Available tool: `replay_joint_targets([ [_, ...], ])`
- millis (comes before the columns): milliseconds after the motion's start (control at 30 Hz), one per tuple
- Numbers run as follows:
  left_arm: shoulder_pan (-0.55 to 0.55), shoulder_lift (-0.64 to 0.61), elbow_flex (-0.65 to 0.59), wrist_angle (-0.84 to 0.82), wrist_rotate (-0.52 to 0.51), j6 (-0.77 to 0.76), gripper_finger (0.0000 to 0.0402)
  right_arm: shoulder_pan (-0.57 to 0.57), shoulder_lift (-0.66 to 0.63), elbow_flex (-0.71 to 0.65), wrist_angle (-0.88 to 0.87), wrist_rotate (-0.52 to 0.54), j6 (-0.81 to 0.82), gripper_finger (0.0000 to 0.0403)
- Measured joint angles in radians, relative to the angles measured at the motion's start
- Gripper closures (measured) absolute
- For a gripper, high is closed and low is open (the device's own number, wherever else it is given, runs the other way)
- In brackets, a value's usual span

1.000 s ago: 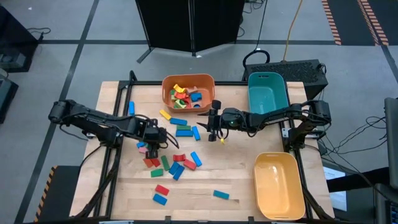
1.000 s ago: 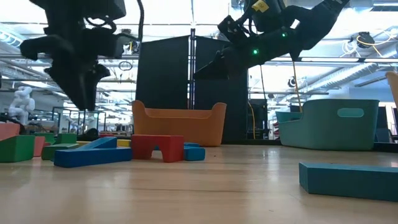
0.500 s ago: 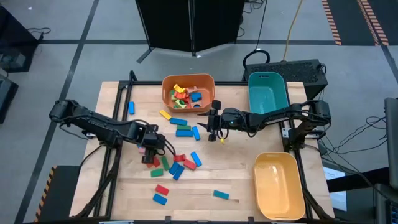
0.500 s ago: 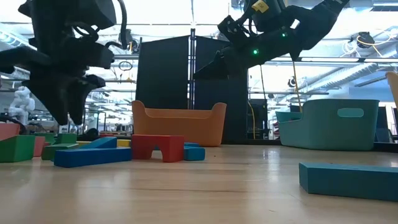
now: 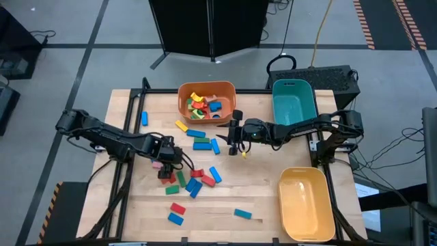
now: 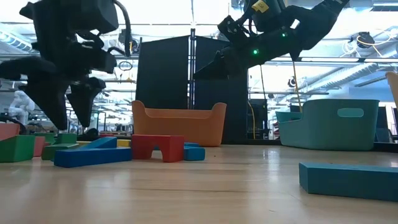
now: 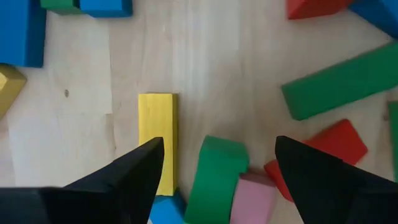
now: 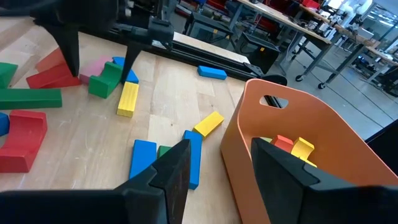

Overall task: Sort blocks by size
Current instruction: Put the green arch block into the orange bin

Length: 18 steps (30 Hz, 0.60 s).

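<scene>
Looking down from the high view, left gripper (image 5: 164, 159) hangs over small flat coloured blocks (image 5: 194, 179) scattered mid-worktop; right gripper (image 5: 235, 141) waits beside the orange plastic bin (image 5: 207, 88). Left wrist view: jaws apart, straddling a green arched block (image 7: 214, 177) beside a yellow flat block (image 7: 157, 137). Right wrist view: jaws apart, empty.

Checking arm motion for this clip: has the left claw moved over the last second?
Yes. In the high view the left claw has slid toward the table's near edge, farther from the orange bin, and now hangs open over the clustered blocks.
</scene>
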<state>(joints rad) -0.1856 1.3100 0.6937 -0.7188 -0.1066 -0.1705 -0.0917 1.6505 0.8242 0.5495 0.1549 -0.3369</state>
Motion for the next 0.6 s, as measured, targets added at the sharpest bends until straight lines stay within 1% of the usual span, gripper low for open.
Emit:
replay_joint_targets([
  [300, 0.001, 0.136, 0.002, 0.0, -0.013, -0.033, 0.0117, 0.0, 0.0, 0.0, -0.002, 0.0, 0.0, 0.0245],
  [467, 0.0, 0.155, 0.006, 0.0, -0.033, -0.033, 0.013, 0.0, 0.0, 0.0, -0.001, 0.0, 0.0, 0.0245],
  [600, 0.0, 0.155, 0.005, -0.002, -0.037, -0.03, 0.0152, 0.0, 0.0, 0.0, -0.001, 0.0, 0.0, 0.0245],
])
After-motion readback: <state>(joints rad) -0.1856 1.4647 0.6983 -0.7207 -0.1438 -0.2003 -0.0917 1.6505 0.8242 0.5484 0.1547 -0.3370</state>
